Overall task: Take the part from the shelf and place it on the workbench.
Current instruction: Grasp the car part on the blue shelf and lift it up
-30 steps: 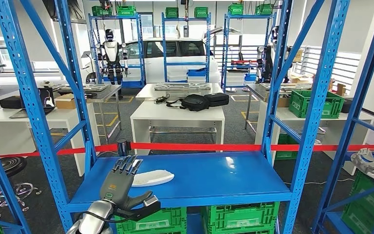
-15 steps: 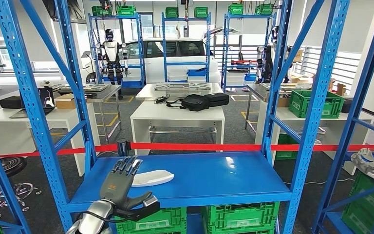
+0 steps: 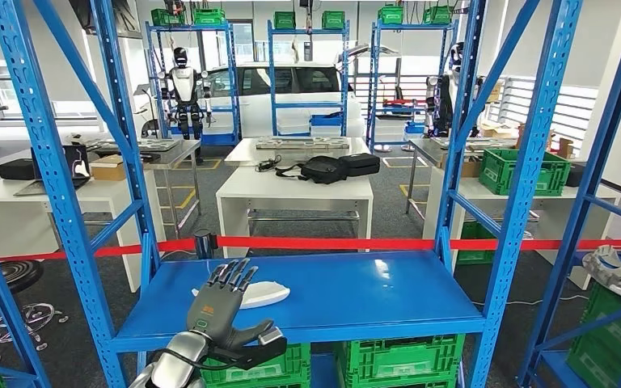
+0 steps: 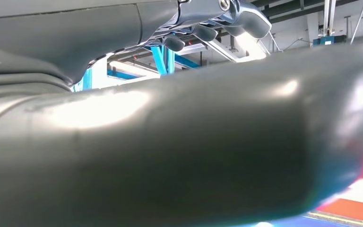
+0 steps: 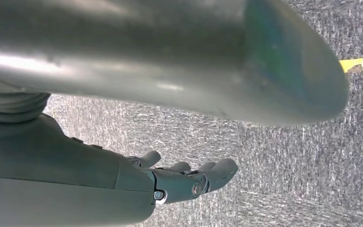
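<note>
From up at the head camera, the left hand was raised over the front of the blue shelf, fingers spread and pointing toward the white part, thumb stuck out to the side. It held nothing. The fingers overlapped the left side of the part, but I couldn't tell if they actually touched it. The part itself lay flat on the shelf's left half, a long pale sliver. Behind the rack ran a red barrier tape, then a white table with a black bag on it, and a white car further back (busy room, honestly).

The left wrist camera was mostly thumb, a big grey blur, with a few dark fingertips stretched out past it against bits of blue frame.

The right wrist camera looked down at grey carpet. The right hand hung there with fingers loosely curved and apart, nothing in it.
</note>
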You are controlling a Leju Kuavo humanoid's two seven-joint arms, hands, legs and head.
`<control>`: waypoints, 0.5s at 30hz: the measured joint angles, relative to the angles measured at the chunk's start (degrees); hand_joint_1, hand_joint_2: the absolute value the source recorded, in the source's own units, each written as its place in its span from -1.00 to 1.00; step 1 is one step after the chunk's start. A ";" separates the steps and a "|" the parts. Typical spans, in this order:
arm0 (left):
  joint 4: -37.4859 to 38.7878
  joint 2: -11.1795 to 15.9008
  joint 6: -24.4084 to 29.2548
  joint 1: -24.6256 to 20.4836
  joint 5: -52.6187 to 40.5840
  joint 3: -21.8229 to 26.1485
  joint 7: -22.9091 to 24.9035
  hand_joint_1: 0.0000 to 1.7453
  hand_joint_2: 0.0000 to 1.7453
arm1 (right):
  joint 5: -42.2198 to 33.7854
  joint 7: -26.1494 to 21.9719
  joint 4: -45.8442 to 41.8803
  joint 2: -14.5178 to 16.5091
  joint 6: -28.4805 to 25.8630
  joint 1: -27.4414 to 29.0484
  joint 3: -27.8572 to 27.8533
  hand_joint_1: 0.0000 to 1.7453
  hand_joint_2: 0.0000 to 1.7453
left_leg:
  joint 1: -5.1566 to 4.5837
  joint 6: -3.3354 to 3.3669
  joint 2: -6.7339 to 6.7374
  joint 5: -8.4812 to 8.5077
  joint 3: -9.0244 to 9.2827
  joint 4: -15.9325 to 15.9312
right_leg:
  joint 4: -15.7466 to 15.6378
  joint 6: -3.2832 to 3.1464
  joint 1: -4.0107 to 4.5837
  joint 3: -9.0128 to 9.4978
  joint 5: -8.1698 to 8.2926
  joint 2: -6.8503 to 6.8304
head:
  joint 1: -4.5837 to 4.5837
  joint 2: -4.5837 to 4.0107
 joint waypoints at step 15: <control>-0.40 -1.04 0.38 0.66 -0.65 0.64 0.24 -1.00 -1.00 | 0.40 0.01 0.34 0.22 -0.25 0.08 -0.63 -1.00 -1.00 | 1.39 -1.53 -0.49 -2.26 2.10 -0.42 | 3.54 1.36 -1.14 -10.28 6.42 -0.04 | 0.20 0.01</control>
